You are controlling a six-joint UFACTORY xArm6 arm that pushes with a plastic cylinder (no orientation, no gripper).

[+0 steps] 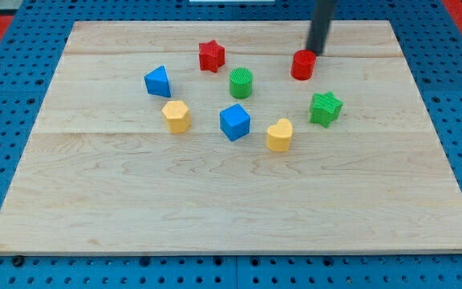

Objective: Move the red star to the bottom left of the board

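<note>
The red star (211,56) stands near the view's top, left of centre, on the wooden board (231,201). My tip (316,53) is at the view's top right, just above and right of the red cylinder (303,65), far to the right of the red star. The green cylinder (241,83) stands just below and right of the red star.
A blue triangular block (158,81) and a yellow hexagonal block (176,116) lie below and left of the red star. A blue cube (234,122), a yellow heart (279,135) and a green star (326,108) lie in the middle and right.
</note>
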